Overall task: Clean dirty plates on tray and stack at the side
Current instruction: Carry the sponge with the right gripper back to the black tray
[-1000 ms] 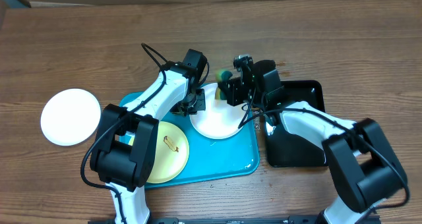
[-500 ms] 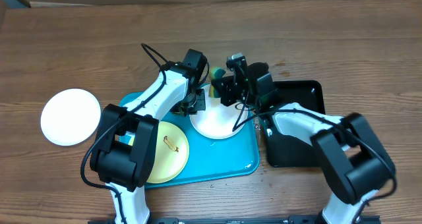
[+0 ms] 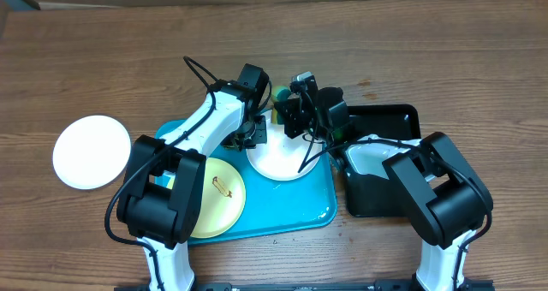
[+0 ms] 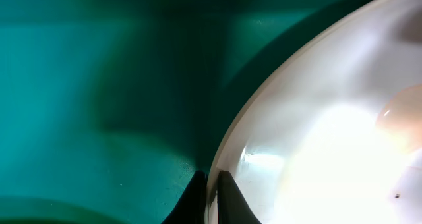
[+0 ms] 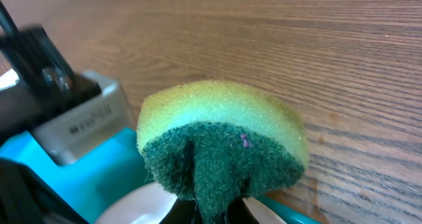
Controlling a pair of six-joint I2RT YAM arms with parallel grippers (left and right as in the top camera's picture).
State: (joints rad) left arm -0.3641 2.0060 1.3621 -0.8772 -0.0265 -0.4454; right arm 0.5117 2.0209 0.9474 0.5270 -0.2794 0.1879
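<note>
The turquoise tray (image 3: 318,204) holds a white plate (image 3: 282,161) at its far right and a pale yellow-green plate (image 3: 218,197) with a brown smear at its front left. Another white plate (image 3: 90,151) lies on the table to the left. My left gripper (image 3: 254,135) is shut on the left rim of the tray's white plate (image 4: 330,138), its fingertips (image 4: 227,201) pinching the edge over the tray (image 4: 99,85). My right gripper (image 3: 288,113) is shut on a yellow-and-green sponge (image 5: 221,132), held over the plate's far rim (image 5: 132,207).
A glossy black tray (image 3: 385,184) sits right of the turquoise one, under my right arm. Bare wooden table lies beyond the trays. Both arms crowd the turquoise tray's far edge, close together.
My right gripper has moved left with the sponge, along the far rim of the white plate toward the left gripper. The left gripper has stayed put on the rim.
</note>
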